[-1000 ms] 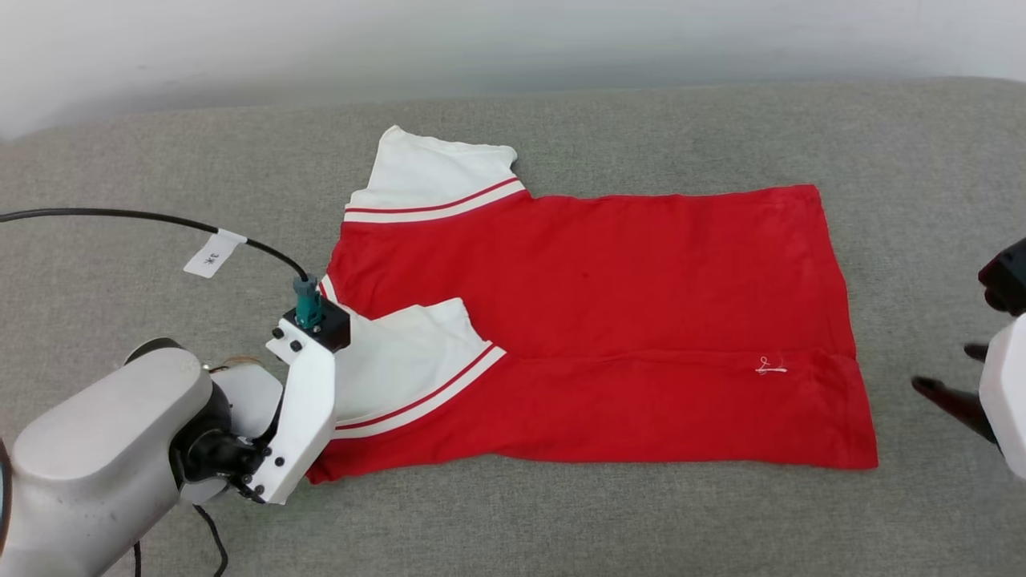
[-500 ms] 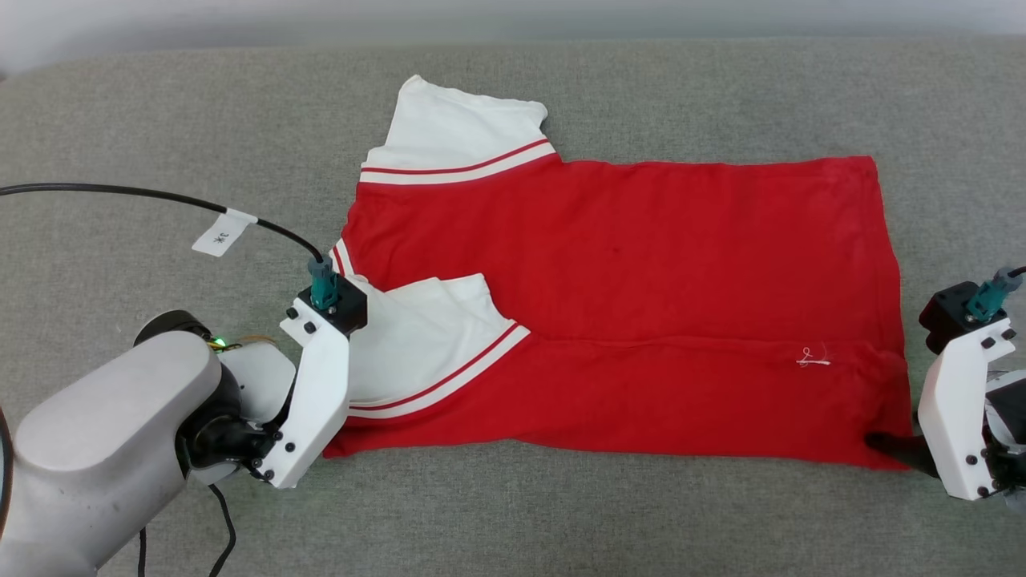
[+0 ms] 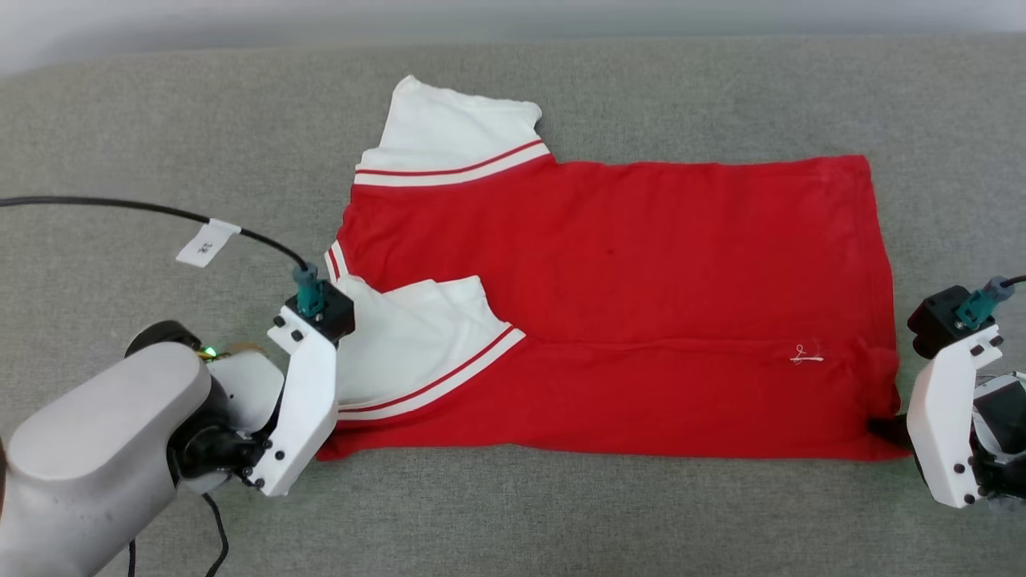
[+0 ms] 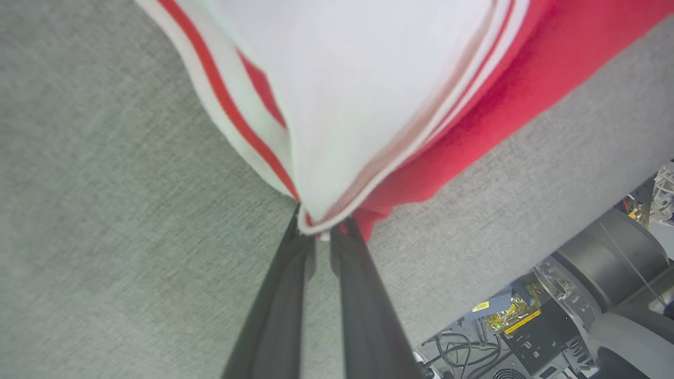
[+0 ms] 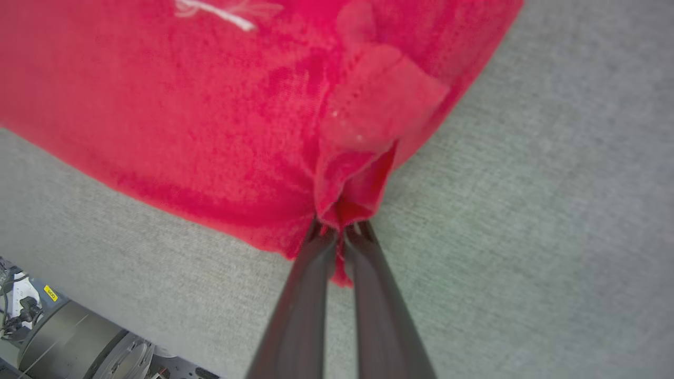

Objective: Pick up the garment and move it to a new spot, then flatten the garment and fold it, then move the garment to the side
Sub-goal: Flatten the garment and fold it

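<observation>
The garment (image 3: 625,312) lies flat on the grey cushioned surface (image 3: 160,136), red back side up, its lower strip folded over. One white sleeve (image 3: 457,132) points to the far side and the other (image 3: 409,336) lies folded onto the body. My left gripper (image 4: 322,234) is shut on the near left corner, pinching white sleeve (image 4: 368,79) and red cloth (image 4: 474,121) together. My right gripper (image 5: 341,229) is shut on the bunched red hem corner (image 5: 368,121) at the near right. In the head view, one dark right finger (image 3: 884,427) touches that corner. The lettering is hidden.
A black cable (image 3: 120,210) with a white tag (image 3: 207,243) arcs over the surface to my left wrist (image 3: 309,385). The surface's near edge (image 4: 526,252) runs just behind both grippers, with the robot base and wiring (image 4: 568,321) below it. A pale wall (image 3: 513,16) bounds the far side.
The head camera tilted down. My right gripper came in from the right, where it stood open, and shut on the garment's near right corner, bunching it. The left gripper kept its hold.
</observation>
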